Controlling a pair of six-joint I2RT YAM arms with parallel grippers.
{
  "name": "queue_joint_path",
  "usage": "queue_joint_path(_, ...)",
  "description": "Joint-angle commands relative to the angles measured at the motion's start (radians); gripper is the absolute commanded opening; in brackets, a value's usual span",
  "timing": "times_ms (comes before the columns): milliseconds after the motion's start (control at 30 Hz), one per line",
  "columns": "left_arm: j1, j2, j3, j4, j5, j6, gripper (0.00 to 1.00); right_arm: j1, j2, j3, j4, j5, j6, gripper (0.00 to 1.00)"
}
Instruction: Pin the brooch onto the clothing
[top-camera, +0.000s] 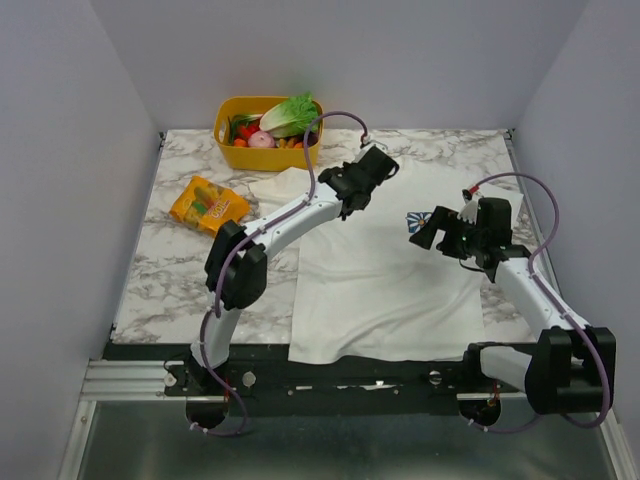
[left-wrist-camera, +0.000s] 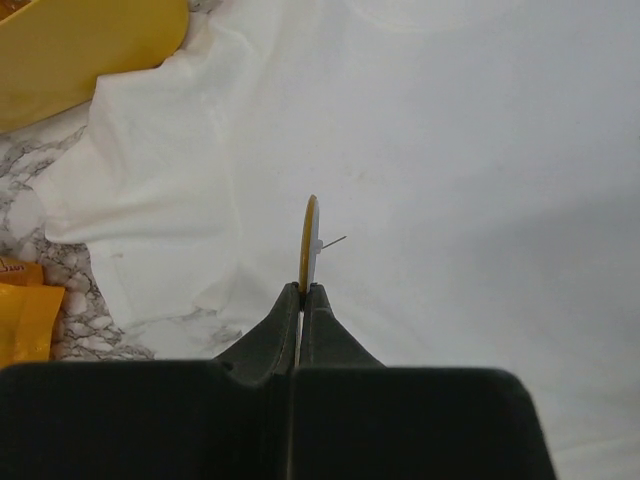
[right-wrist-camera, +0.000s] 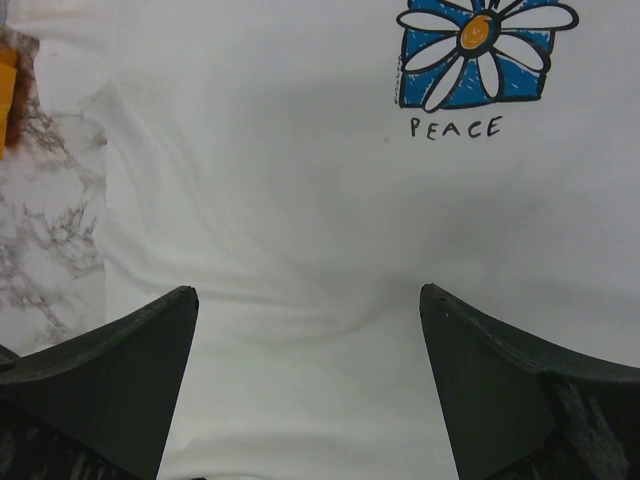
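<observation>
Marble-topped table (top-camera: 180, 285) with the clothing (top-camera: 380, 290) spread flat; brooch in hand, not yet pinned
Found the brooch (left-wrist-camera: 310, 240) clamped edge-on in the closed left gripper (left-wrist-camera: 302, 292), pin jutting sideways, over the clothing near a sleeve; found the right gripper (right-wrist-camera: 308, 295) spread wide and empty, poised just below the blue flower print (right-wrist-camera: 480, 50). Judged pickup done, with piercing the fabric and fastening left to do. Read brooch and pin only from the left wrist view, too small to make out from above; read the "PEACE" lettering only from the right wrist view; caught both arms in one frame only from the top view
</observation>
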Motion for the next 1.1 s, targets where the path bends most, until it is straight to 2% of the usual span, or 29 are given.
queue_joint_path(0,0.026,0.135,0.118,-0.062,-0.093,0.05,0.0,-0.013,0.009,0.004,0.036,-0.058,0.024,1.0)
queue_joint_path(200,0.046,0.256,0.215,-0.08,-0.118,0.062,0.0,-0.013,-0.026,0.013,0.039,-0.072,0.014,1.0)
queue_joint_path(433,0.047,0.296,0.256,-0.08,-0.136,0.082,0.0,-0.012,-0.081,-0.003,0.045,-0.058,0.007,1.0)
queue_joint_path(800,0.075,0.414,0.345,-0.123,-0.179,0.119,0.0,-0.012,-0.074,-0.005,0.053,-0.056,0.02,1.0)
queue_joint_path(1067,0.082,0.536,0.516,-0.223,-0.262,0.105,0.0,-0.012,-0.071,-0.007,0.048,-0.026,0.029,1.0)
